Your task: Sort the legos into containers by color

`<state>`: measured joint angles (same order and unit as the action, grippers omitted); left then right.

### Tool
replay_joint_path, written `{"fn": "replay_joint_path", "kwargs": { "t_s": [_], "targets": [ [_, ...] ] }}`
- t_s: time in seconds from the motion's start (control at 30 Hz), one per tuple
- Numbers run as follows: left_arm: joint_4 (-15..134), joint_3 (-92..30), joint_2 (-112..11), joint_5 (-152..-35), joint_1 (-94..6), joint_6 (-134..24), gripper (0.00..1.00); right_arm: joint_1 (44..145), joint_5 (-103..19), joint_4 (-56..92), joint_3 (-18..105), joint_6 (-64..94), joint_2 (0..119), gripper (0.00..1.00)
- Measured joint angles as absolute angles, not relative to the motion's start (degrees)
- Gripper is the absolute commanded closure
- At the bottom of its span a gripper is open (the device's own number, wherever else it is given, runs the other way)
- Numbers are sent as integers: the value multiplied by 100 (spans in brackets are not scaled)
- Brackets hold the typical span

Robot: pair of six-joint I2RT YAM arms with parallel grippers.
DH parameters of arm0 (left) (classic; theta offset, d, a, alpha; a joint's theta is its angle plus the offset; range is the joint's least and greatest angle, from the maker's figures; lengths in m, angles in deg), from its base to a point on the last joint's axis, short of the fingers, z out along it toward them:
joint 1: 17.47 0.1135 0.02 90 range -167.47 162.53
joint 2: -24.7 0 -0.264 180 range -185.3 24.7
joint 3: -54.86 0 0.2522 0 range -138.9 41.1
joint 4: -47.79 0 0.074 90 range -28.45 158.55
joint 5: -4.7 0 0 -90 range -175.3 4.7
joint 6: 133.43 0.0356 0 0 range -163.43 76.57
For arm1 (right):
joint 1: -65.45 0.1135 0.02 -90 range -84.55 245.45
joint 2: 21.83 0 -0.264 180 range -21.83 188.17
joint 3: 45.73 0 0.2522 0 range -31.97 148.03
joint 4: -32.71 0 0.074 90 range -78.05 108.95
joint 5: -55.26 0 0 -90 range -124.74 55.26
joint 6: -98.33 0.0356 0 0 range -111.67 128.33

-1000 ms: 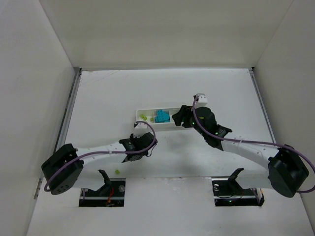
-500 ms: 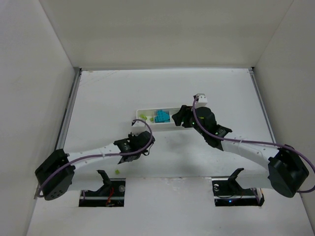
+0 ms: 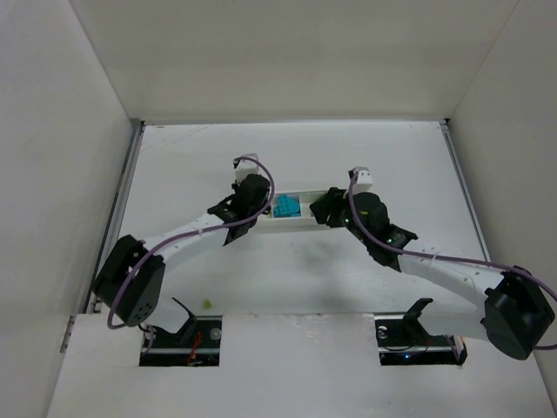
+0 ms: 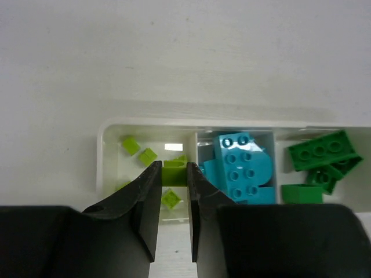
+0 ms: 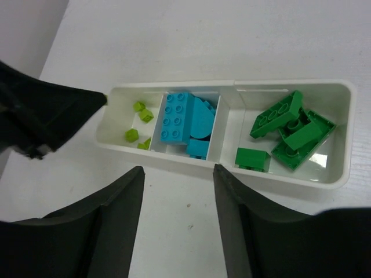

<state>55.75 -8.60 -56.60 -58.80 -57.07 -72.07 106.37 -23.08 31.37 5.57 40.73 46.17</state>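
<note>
My left gripper [image 4: 174, 169] is shut on a small yellow-green lego [image 4: 174, 174] and holds it over the left compartment of the white tray [image 4: 107, 153]. That compartment holds several yellow-green bits [image 4: 148, 155]. Cyan-blue bricks [image 4: 240, 168] fill the middle compartment and dark green bricks [image 4: 320, 152] the right one. In the top view my left gripper [image 3: 248, 197] covers the tray's left end. My right gripper [image 5: 178, 174] is open and empty, just in front of the tray's near rim [image 5: 191, 158]; it also shows in the top view [image 3: 324, 209].
One yellow-green lego [image 3: 208, 303] lies alone on the table near the front edge, on the left. White walls close in the table on three sides. The left gripper's black body [image 5: 46, 119] shows at the tray's left end in the right wrist view.
My left arm has swung from the near table up to the tray's left end, carrying the yellow-green lego. My right gripper has shifted slightly right.
</note>
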Motion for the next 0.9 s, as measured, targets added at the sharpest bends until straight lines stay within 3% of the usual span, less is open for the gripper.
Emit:
{"fn": "replay_joint_path", "kwargs": {
  "t_s": [0.17, 0.43, 0.47, 0.53, 0.73, 0.9],
  "targets": [
    [5531, -866, -6119, -6046, -5514, -7054, 52, 10720, -2310, 3137, 537, 4111, 4526, 64],
    [5376, -707, -5041, -6068, -5497, -6928, 28, 11859, -2463, 3282, 564, 3999, 4657, 68],
    [5369, -630, -4713, -6059, -5466, -6932, 22, 12102, -2553, 3358, 612, 3960, 4812, 68],
    [5382, -488, -4058, -6033, -5383, -6960, 0, 12598, -2728, 3500, 806, 3881, 5275, 68],
    [5806, -256, -2294, -5810, -5066, -7234, 0, 13811, -3209, 3819, 1785, 3632, 7092, 66],
    [6431, -237, -1492, -5563, -4769, -7400, 0, 14394, -3301, 3933, 2673, 3490, 8239, 52]
  ]
}}
